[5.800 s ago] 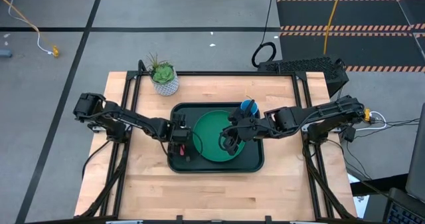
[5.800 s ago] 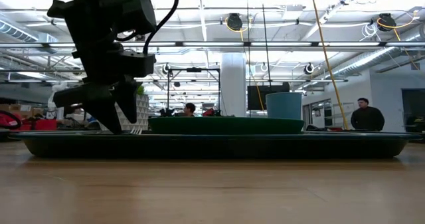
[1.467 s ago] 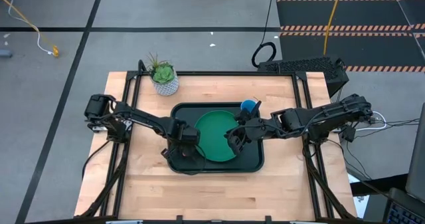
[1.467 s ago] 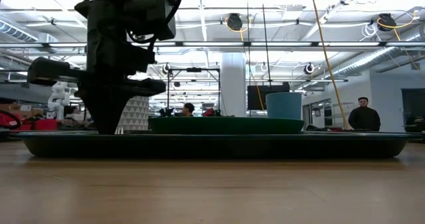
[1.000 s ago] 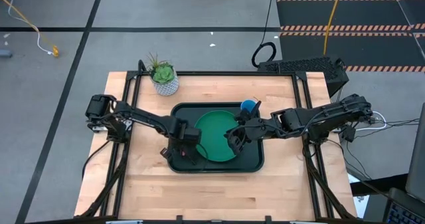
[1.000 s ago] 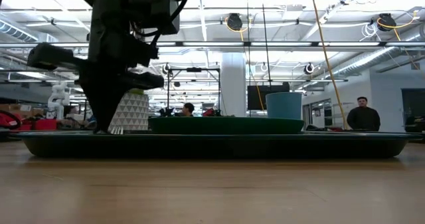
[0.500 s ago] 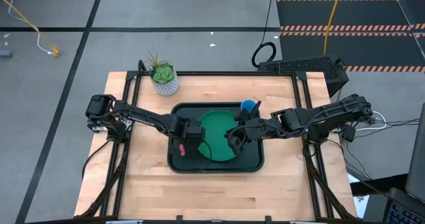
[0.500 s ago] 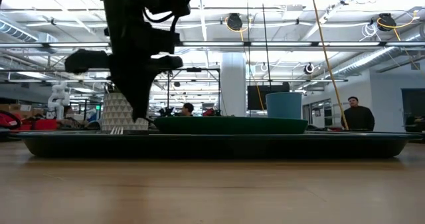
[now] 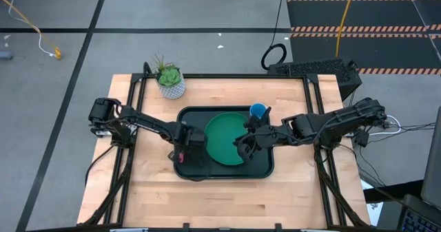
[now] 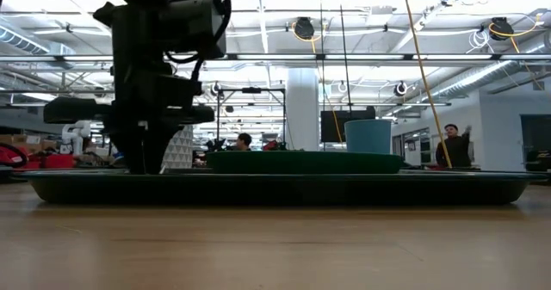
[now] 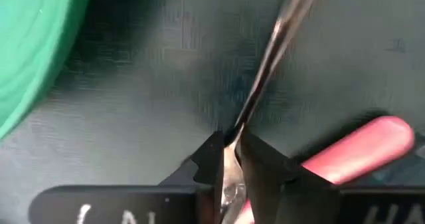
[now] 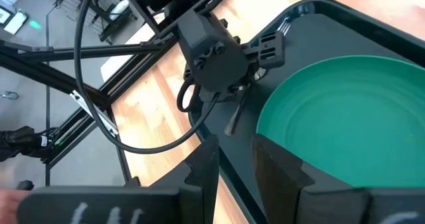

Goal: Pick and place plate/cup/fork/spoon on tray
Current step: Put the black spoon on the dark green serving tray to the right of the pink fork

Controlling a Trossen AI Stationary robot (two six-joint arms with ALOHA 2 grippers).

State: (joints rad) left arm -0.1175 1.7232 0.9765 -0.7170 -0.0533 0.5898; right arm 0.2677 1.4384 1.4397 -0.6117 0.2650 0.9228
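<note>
Spoon (image 11: 265, 71) pinched in left hand (image 11: 229, 161), over tray (image 11: 153, 98), beside fork (image 11: 358, 151)

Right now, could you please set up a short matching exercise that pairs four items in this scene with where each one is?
Items:
1. plate
2. cup
3. spoon
4. plant pot

Places:
A. pinched in the left claw
B. on the bare table, beyond the tray
C. middle of the tray
D. tray's far corner, on the right arm's side

Pairs: 1-C, 2-D, 3-A, 4-B
</note>
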